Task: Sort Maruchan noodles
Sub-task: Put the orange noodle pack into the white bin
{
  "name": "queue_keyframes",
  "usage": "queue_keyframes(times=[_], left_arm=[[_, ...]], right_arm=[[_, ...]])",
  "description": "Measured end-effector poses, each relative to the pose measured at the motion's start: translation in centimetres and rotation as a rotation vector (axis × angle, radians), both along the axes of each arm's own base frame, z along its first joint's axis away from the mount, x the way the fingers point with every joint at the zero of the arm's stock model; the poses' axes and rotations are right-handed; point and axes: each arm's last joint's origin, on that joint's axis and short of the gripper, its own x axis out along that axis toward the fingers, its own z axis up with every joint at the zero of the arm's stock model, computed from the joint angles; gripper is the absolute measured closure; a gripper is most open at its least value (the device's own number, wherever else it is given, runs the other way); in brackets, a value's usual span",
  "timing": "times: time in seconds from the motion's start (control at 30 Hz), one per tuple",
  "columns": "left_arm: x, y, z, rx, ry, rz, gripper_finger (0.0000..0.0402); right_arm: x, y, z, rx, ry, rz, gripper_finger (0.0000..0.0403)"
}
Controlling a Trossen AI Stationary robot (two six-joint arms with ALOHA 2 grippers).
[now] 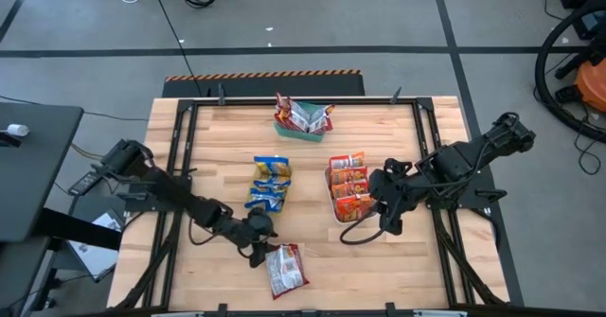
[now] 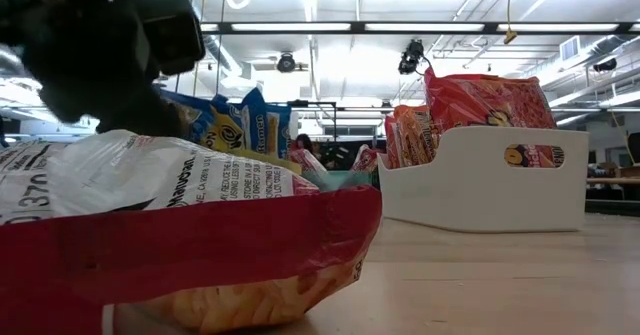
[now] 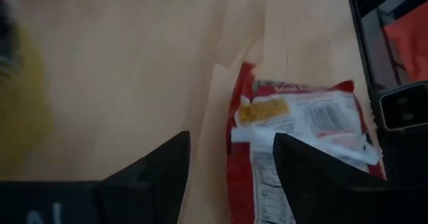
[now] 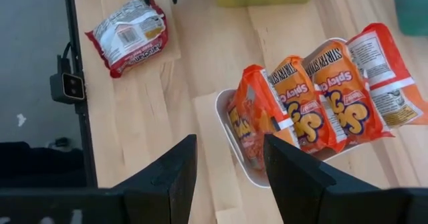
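Note:
One silvery white and dark red noodle packet [image 1: 284,270] lies flat near the table's near edge; it fills the low view's foreground [image 2: 180,225]. My left gripper [image 1: 258,236] is open just beyond the packet's far left corner, its fingers standing over the packet's red edge [image 3: 241,150] without touching it. Blue-and-yellow packets [image 1: 270,184] sit in a yellow tray. Orange-red packets [image 4: 314,97] stand on edge in a white tray [image 1: 333,203]. My right gripper [image 1: 386,215] is open beside that tray's right near corner. More white-and-red packets [image 1: 303,116] sit in a green tray.
The three trays stand in the table's middle and far part, with bare wood [image 1: 208,147] to their left and between them. A dark metal frame [image 1: 180,166] runs along the table's edges. A black cable [image 1: 355,237] loops near my right gripper.

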Motion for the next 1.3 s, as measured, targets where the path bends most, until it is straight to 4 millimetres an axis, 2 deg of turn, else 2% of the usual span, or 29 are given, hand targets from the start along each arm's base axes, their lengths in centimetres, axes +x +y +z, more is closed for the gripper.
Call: queue_keyframes(times=[0.17,0.33,0.57,0.67,0.8,0.9,1.03,1.17,1.3], left_arm=[[0.4,-0.3,-1.8,-0.018,0.036,0.012,0.0182],[1.7,-1.9,-2.1,-0.047,-0.025,-0.014,0.0182],[3.5,-3.9,-2.8,-0.073,-0.014,-0.089,0.0201],[4.2,-4.4,-2.6,-0.080,-0.021,-0.117,0.0208],[4.8,-4.7,-1.3,-0.151,-0.015,-0.188,0.0208],[5.0,-4.5,-0.3,-0.188,-0.007,-0.199,0.0200],[5.4,-4.0,-0.2,-0.176,-0.010,-0.169,0.0174],[5.1,-3.7,-1.3,-0.083,0.047,-0.120,0.0146],[5.2,-3.9,-1.7,-0.101,0.055,-0.159,0.0135]], right_arm=[[0.1,-0.3,0.0,-0.006,-0.002,-0.016,0.0226],[0.2,-0.4,0.0,-0.007,-0.004,-0.020,0.0226],[0.2,-0.4,0.0,0.003,0.001,-0.026,0.0226],[0.2,-0.4,0.0,0.005,0.002,-0.030,0.0226],[0.1,-0.3,0.0,0.033,0.016,-0.034,0.0226],[0.1,-0.4,-0.1,0.032,0.024,-0.033,0.0226],[0.0,-0.4,-0.1,0.031,0.025,-0.033,0.0226],[0.0,-0.4,-0.1,0.032,0.025,-0.035,0.0226],[0.0,-0.4,-0.1,0.033,0.024,-0.036,0.0226]])
